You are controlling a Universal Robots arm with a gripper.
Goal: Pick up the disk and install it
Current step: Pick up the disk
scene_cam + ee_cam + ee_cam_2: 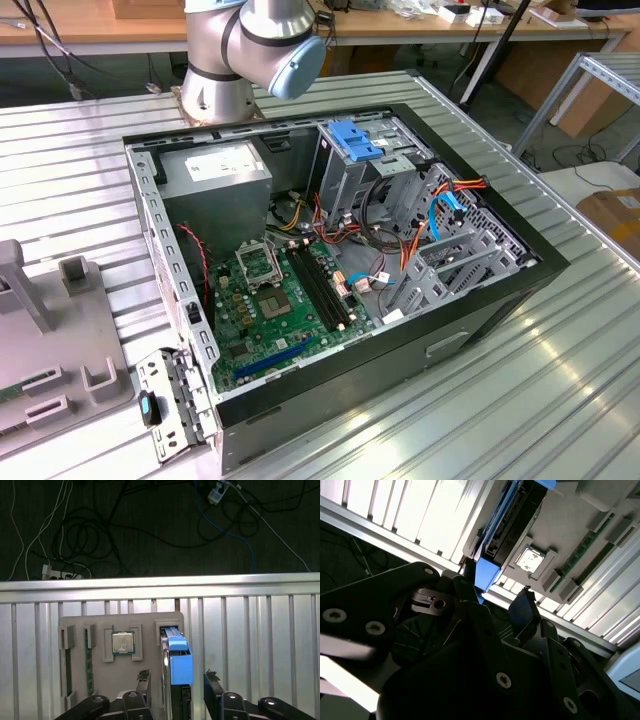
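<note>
1 disk (pixel 180 661) stands on edge in the grey tray (pixel 150 622), between the gripper's (pixel 176 674) 2 spread fingers (pixel 144 680); 1 processor chip (pixel 122 643) lies beside it.

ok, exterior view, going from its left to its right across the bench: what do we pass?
From the exterior view's left to its right: grey parts tray → grey power-supply box → blue latch → grey drive bay brackets → cardboard box.
</note>
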